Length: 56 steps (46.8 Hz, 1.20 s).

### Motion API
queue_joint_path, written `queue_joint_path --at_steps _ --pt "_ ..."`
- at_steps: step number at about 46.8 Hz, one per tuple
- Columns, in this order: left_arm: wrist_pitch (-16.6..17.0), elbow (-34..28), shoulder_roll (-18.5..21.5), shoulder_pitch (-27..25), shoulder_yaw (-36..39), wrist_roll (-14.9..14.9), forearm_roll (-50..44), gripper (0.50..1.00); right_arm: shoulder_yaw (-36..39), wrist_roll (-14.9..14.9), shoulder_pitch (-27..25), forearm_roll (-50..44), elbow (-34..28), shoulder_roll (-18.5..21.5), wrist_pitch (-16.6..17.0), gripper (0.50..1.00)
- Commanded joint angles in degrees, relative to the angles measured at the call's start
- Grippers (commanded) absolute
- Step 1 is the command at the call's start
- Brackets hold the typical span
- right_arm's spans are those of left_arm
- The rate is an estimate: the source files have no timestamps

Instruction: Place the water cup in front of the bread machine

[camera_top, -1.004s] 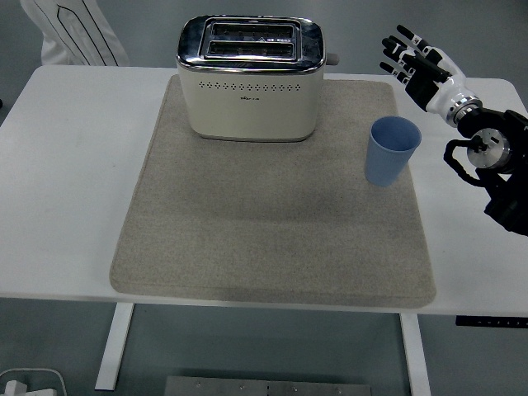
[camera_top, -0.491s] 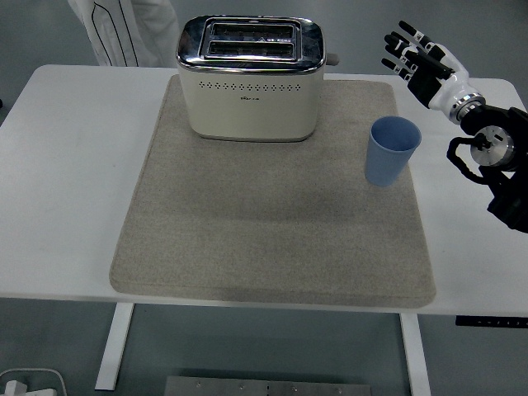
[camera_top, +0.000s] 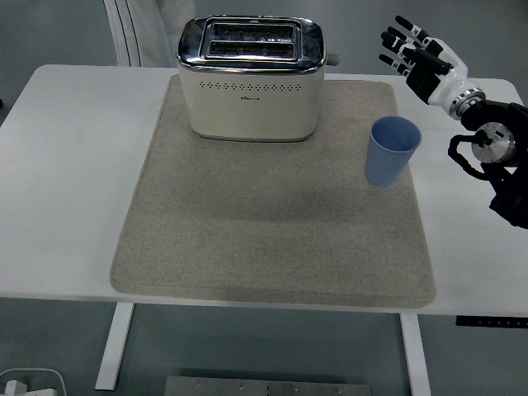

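Blue cup (camera_top: 392, 151), upright on grey mat (camera_top: 272, 239) at 4 o'clock of toaster (camera_top: 251, 78), ungrasped; right hand (camera_top: 421, 62), fingers spread and empty, at cup's 1 o'clock; step: approach; next, judged: lower, close around cup.

Right hand (camera_top: 423, 62) — black fingers, white segments, white wrist; black arm (camera_top: 495, 161) — looped cables.
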Motion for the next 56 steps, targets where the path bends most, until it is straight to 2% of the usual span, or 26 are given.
queue_joint_path --at_steps 1,14,23,31,35,42,50,56 --pt "-0.01 -0.02 0.0 0.0 -0.08 0.0 0.0 1.0 0.04 0.02 0.2 -0.3 0.0 -0.16 0.1 0.93" --pt "-0.01 -0.02 0.0 0.0 0.0 0.0 0.0 1.0 -0.05 0.02 1.26 -0.39 0.0 -0.33 0.89 0.93" --pt "-0.01 -0.02 0.0 0.0 0.0 0.0 0.0 1.0 -0.05 0.45 0.91 -4.07 0.0 -0.24 0.63 0.93" --pt "0.07 -0.02 0.0 0.0 0.0 0.0 0.0 1.0 -0.05 5.64 0.46 -7.59 1.05 -1.65 1.6 0.93" --pt "-0.01 -0.02 0.0 0.0 0.0 0.0 0.0 1.0 0.04 6.78 0.2 -10.66 2.01 -2.09 2.83 0.928" --pt "-0.01 0.07 0.0 0.0 0.0 0.0 0.0 1.0 0.04 9.15 -1.47 -14.79 7.54 -6.39 3.09 0.928" --pt "-0.01 -0.02 0.0 0.0 0.0 0.0 0.0 1.0 0.56 12.84 -3.57 -21.56 15.46 -13.68 3.0 0.926" --pt "-0.01 -0.02 0.0 0.0 0.0 0.0 0.0 1.0 1.09 13.72 -5.42 -24.47 18.89 -17.47 3.0 0.928"
